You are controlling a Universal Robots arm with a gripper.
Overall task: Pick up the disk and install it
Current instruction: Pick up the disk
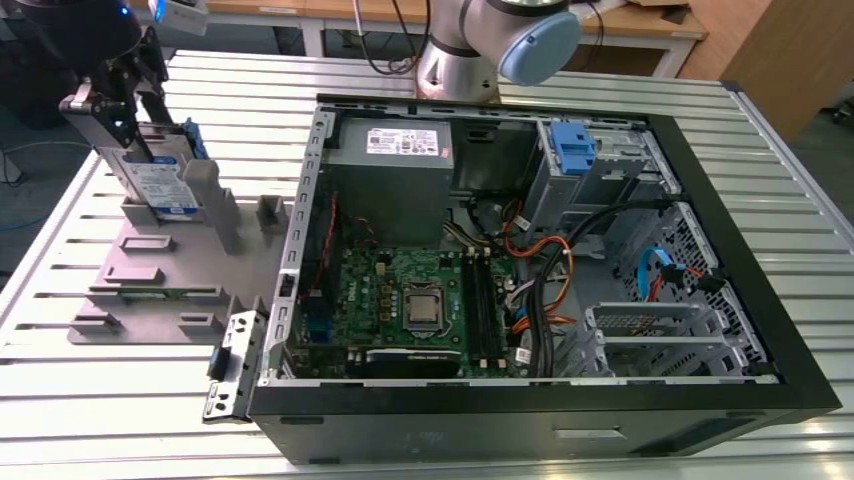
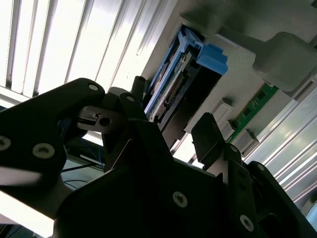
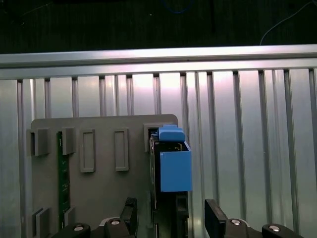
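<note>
The disk (image 1: 163, 182) stands on edge in a slot of the grey holder tray (image 1: 147, 255) at the exterior view's left, its silver face and blue side rails showing. My gripper (image 1: 130, 115) hangs over its upper end. In the first wrist view the disk (image 3: 171, 166) lies between my two black fingertips (image 3: 130, 210), with a small gap on each side, so my gripper (image 3: 171, 218) is open and straddles it. The second wrist view shows the same: the disk (image 2: 171, 87) sits between the spread fingers of the gripper (image 2: 173, 106).
An open computer case (image 1: 747, 300) lies to the exterior view's right of the tray, with a grey power supply box (image 1: 400, 150), a motherboard (image 1: 400, 300) and a blue latch piece (image 1: 571, 150). A green memory stick (image 3: 60, 168) sits in the tray. The arm's base (image 1: 494, 45) stands behind the case.
</note>
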